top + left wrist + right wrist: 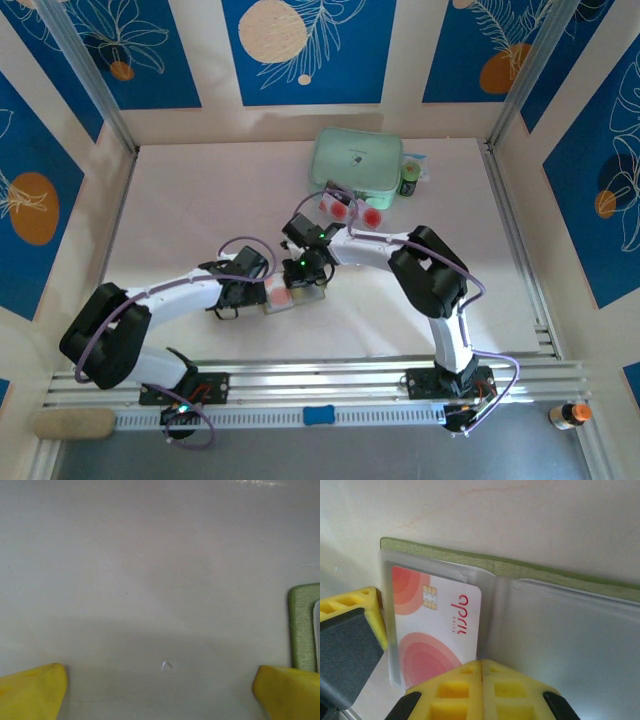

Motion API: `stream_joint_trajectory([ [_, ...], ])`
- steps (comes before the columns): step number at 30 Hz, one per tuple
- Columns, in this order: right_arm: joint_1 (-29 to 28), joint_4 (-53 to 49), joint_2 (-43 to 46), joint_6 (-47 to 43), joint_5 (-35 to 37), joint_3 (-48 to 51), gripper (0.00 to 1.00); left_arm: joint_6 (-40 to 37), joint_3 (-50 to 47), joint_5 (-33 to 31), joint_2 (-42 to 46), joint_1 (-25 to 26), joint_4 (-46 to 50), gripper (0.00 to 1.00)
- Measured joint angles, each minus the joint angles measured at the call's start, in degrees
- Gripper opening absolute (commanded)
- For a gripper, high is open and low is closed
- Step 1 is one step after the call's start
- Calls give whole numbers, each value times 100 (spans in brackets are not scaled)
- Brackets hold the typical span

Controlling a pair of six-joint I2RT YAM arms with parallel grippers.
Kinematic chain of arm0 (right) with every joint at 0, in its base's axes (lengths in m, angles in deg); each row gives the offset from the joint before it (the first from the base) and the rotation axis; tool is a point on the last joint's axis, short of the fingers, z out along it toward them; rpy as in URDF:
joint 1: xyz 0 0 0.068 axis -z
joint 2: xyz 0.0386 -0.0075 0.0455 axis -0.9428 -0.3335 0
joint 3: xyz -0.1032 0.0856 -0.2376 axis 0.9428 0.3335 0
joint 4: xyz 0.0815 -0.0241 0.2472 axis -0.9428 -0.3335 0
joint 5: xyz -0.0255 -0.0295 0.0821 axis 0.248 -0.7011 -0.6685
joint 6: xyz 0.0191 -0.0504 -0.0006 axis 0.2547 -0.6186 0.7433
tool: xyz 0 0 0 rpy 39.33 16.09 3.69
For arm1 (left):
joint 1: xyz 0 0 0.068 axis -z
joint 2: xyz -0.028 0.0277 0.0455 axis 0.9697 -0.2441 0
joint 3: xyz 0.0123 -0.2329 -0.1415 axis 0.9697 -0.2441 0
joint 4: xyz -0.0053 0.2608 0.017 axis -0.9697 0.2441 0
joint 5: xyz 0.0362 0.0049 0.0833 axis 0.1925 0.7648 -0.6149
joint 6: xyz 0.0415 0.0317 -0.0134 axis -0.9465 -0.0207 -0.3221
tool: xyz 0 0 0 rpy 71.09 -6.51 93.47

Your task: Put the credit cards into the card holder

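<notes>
The olive-green card holder lies open on the table, its clear pockets facing up. One credit card, pale with red circles and a chip, sits inside the left pocket. My right gripper is shut, its tips together right over the card's near edge; nothing shows between them. In the top view it hovers over the holder. My left gripper is wide open and low over bare table, with the holder's green edge by its right finger. Two more credit cards lie further back.
A mint-green zip case sits at the back centre, with a small dark bottle to its right. Both forearms cross the middle of the white table. A yellow finger of the left gripper stands beside the holder's left edge.
</notes>
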Motion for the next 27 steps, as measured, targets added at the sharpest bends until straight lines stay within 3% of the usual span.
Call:
stream_joint_trajectory([
  [27,-92,181,22,308,-601,-26,5,13,-22,46,236,-31,85,100],
])
